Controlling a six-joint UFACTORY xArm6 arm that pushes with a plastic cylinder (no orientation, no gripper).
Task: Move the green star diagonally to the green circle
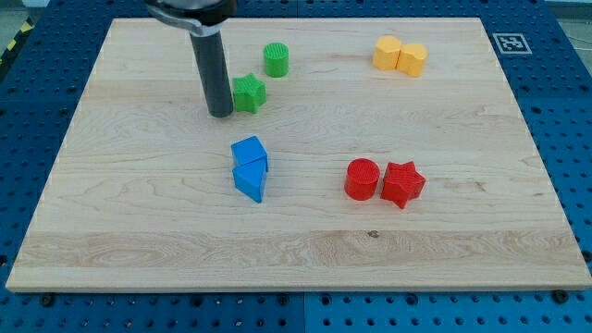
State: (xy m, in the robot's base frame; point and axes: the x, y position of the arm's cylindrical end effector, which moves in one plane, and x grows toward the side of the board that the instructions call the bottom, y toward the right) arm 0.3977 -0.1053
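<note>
The green star (248, 92) lies on the wooden board (139, 213) in the upper middle-left. The green circle (276, 59), a short cylinder, stands just up and to the right of it, a small gap between them. My tip (220, 113) rests on the board right at the star's lower left side, touching or nearly touching it. The dark rod rises from there to the view's top.
A blue cube (250, 151) and a blue triangle (250, 180) sit together below the star. A red circle (363, 178) and a red star (402, 183) sit at the right middle. Two yellow blocks (400, 55) sit at the upper right.
</note>
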